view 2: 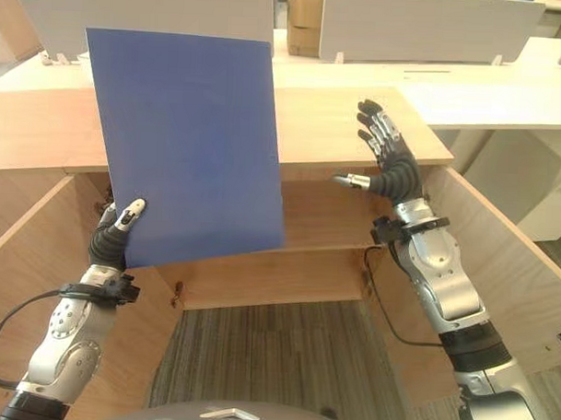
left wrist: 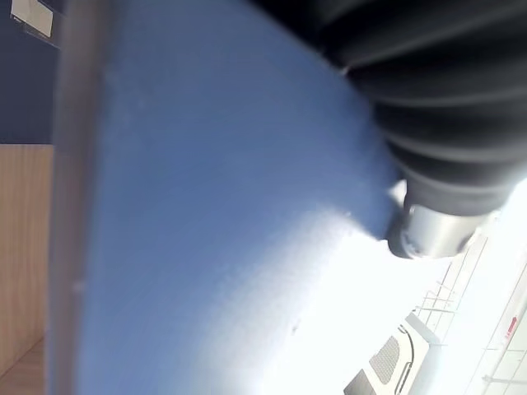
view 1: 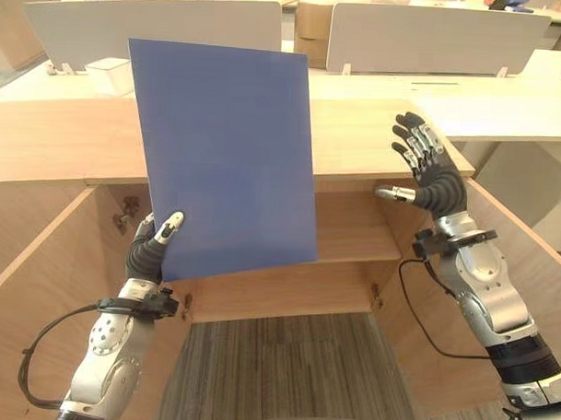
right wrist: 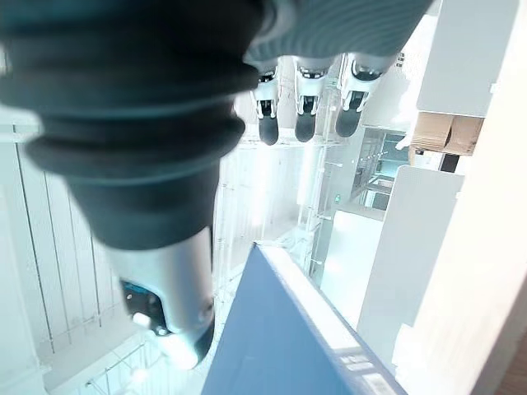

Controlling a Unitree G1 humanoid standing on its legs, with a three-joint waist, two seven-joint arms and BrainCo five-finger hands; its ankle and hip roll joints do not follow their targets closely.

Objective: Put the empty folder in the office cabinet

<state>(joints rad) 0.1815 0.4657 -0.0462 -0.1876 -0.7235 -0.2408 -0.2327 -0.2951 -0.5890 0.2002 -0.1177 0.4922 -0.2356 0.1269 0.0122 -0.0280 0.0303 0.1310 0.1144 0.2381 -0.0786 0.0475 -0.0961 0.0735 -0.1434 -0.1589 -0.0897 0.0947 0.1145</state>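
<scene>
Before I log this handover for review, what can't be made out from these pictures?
- Left hand: the folder hides its fingers in the eye views; only the thumb shows on the front.
- Cabinet inside: the folder covers the left part of the shelf.
- Folder's contents: it shows shut in every view, so empty or not cannot be told.
- Right hand: open, touching nothing.

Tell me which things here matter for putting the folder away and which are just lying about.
Part of the job:
blue folder, pinched by left hand
open wooden cabinet
right hand, open, holding nothing

Just lying about:
grey desk dividers
cardboard box
small white box
</scene>
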